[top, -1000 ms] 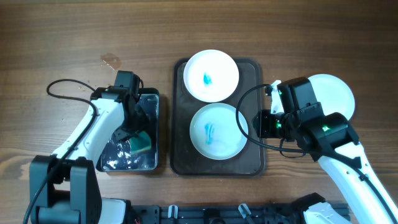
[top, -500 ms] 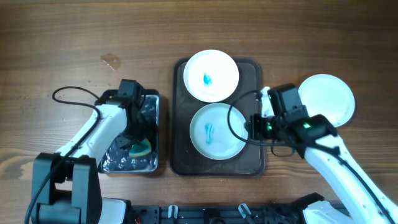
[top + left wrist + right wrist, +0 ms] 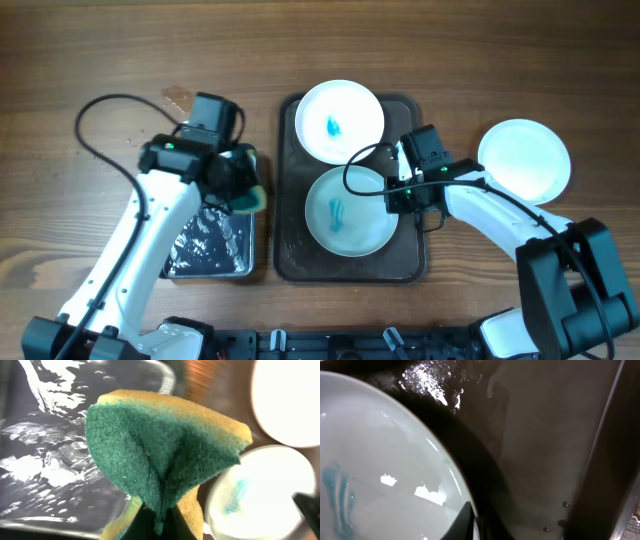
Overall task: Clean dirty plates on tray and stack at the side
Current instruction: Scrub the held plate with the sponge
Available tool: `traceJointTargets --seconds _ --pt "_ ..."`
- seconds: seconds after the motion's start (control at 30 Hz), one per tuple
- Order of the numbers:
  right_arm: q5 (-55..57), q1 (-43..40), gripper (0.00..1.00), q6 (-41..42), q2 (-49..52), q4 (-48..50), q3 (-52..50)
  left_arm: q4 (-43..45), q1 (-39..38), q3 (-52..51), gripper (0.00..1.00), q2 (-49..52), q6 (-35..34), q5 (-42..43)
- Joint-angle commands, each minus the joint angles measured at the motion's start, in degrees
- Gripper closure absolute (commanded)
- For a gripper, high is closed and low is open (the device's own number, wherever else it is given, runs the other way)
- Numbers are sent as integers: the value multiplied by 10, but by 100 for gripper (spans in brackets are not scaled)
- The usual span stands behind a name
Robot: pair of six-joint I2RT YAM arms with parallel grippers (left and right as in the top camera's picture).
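The dark brown tray (image 3: 412,250) holds two white plates with blue smears: a far plate (image 3: 340,120) and a near plate (image 3: 350,212). A third, plain white plate (image 3: 524,160) lies on the table to the right of the tray. My left gripper (image 3: 240,185) is shut on a green and yellow sponge (image 3: 160,445) and holds it at the tray's left edge, beside the near plate (image 3: 265,490). My right gripper (image 3: 393,190) is pinched on the right rim of the near plate (image 3: 380,470), fingertips (image 3: 475,522) either side of the rim.
A black rectangular container (image 3: 205,240) with wet, shiny contents stands left of the tray, under my left arm. A small wet stain (image 3: 178,97) marks the wood at the far left. Cables loop from both arms over the table.
My left gripper lifted the sponge out of the black container and moved right toward the tray. My right gripper came down to the near plate's right rim.
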Motion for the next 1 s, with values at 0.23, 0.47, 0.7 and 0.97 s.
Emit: traceJointTargets --seconds 0.23,0.47,0.7,0.97 --pt "23 -1 96 44 19 -14 -7 199 -171 3 96 115 -76 132" --pt "23 -1 96 43 19 -24 -7 320 -245 3 96 267 -155 185" --pt "22 -1 96 43 19 -28 -7 191 -218 8 96 300 -169 2" --pt "22 -1 96 43 19 -29 -7 97 -185 27 96 287 -128 -97"
